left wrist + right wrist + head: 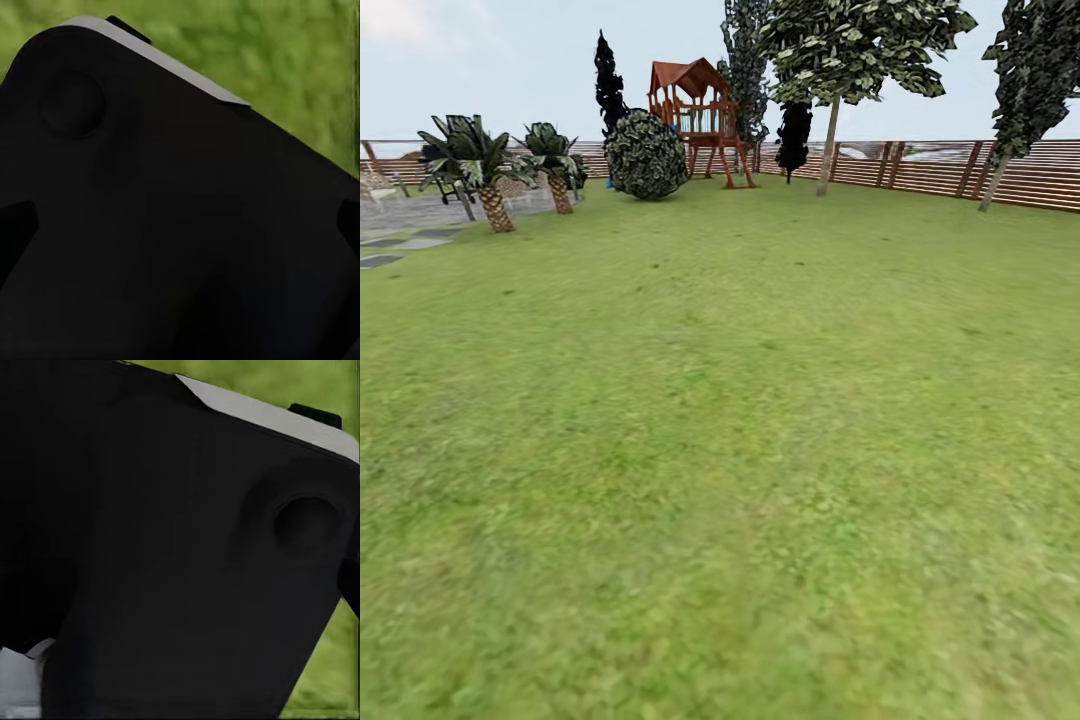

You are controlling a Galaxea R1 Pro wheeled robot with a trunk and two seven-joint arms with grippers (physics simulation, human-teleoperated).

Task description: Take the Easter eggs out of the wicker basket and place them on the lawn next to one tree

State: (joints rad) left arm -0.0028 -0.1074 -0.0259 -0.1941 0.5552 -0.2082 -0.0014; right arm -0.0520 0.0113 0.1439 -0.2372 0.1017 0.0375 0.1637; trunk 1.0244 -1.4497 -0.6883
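Note:
The lawn [720, 450] spreads out in front of me as wide, short green grass, running back to the garden's slatted wooden fence [940, 168]. A tree [827, 150] with a straight pale trunk and speckled foliage stands at the back, right of centre. A second pale-trunked tree [992, 182] leans at the far right by the fence. The Easter eggs and the wicker basket are out of view. In both wrist views a black part of the robot [165, 225] [172, 555] blocks the picture, with strips of grass [300, 67] [322, 682] beyond it.
A wooden play tower [700, 110] stands at the back, a round dark bush [646, 155] to its left. Two palms [495, 205] [560, 190] border a grey paved area [400, 240] at the far left. Dark thin trees [793, 135] rise by the fence.

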